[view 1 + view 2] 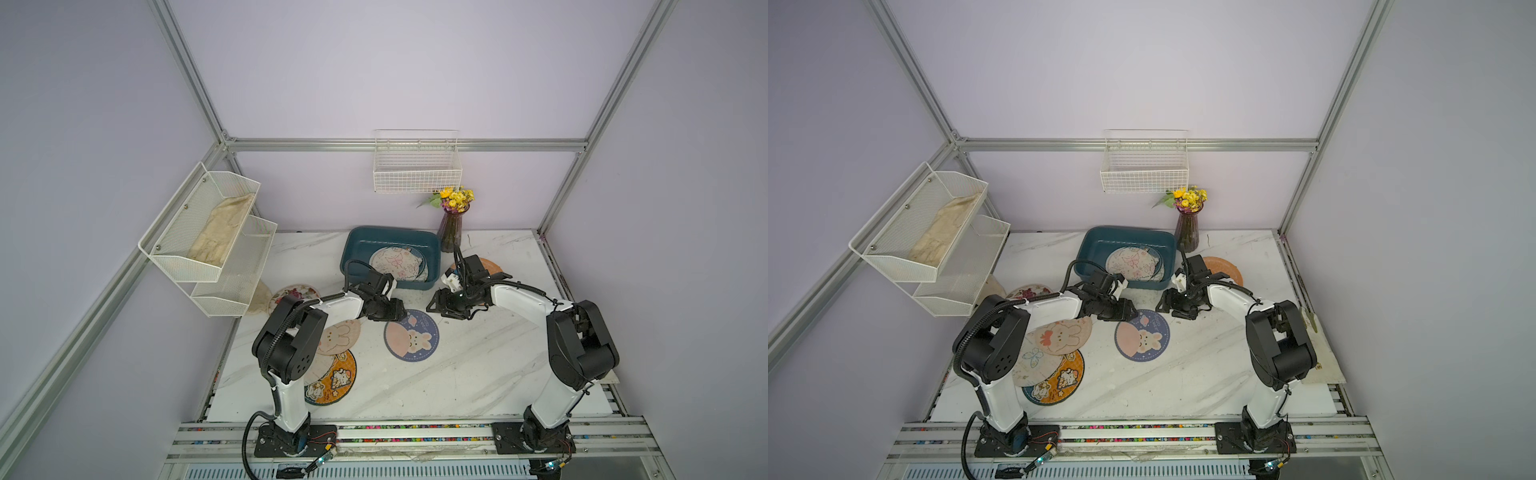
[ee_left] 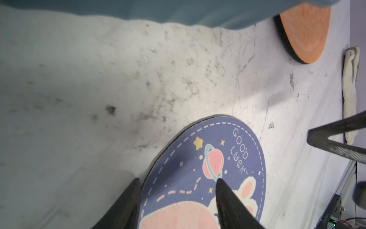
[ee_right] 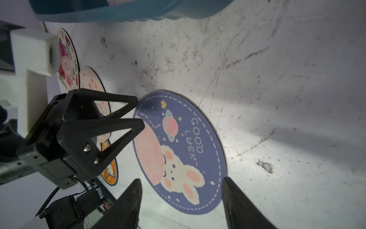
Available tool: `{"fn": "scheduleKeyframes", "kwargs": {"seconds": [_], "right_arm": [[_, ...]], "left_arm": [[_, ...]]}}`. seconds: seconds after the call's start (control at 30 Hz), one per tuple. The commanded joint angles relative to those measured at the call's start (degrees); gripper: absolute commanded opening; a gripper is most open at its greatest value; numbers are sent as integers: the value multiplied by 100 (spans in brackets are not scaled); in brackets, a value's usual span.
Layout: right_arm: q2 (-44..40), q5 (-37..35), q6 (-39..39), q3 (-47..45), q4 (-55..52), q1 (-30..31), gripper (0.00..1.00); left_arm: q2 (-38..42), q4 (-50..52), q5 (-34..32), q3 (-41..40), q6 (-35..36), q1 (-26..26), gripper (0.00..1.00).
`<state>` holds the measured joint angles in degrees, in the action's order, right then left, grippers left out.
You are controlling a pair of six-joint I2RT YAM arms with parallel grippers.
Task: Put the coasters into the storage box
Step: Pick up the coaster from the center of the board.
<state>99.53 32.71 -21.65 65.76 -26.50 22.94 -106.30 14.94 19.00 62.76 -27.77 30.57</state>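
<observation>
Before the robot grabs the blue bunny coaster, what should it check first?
1. Left tool open and empty: ok.
2. Right tool open and empty: ok.
3. Blue bunny coaster flat on the table, nothing lying on it: ok.
4. Storage box has room: ok, part of its floor is bare.
5. Only one tool at that coaster: not ok, both point at it.
6. Left tool touching the coaster's edge: cannot tell.

You have the marble table point(image 1: 457, 374) bearing the storage box point(image 1: 360, 243), a flower vase point(image 1: 452, 232) and several loose coasters point(image 1: 411, 336) lying flat.
</observation>
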Motion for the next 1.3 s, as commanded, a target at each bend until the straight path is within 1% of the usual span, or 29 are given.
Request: {"fn": "scheduleKeyframes", "kwargs": {"seconds": [0.0, 0.03, 0.17, 0.27, 0.4, 0.7, 1.03, 1.27], "right_arm": [[-249, -226, 233, -168, -407, 12, 65], [-270, -301, 309, -206, -495, 13, 65], [-436, -568, 317, -506, -575, 15, 65], [-518, -646, 306, -692, -574, 43, 65], [-553, -756, 309, -862, -584, 164, 65], [-452, -977, 181, -975, -353, 388, 67], [-226, -980, 235, -948, -305, 475, 68], [-36, -956, 238, -952, -259, 565, 65]], "left_arm": [[237, 466, 42, -383, -370, 172, 63], [330, 475, -53, -438, -468, 183, 64], [847, 440, -496, -726, -968, 236, 77], [1149, 354, -578, -935, -1255, 329, 82], [1336, 180, -559, -1205, -1578, 513, 83], [1353, -62, -732, -1560, -2141, 986, 81], [1279, -71, -751, -1592, -2259, 1054, 78], [1158, -63, -683, -1492, -2216, 1069, 76]]}}
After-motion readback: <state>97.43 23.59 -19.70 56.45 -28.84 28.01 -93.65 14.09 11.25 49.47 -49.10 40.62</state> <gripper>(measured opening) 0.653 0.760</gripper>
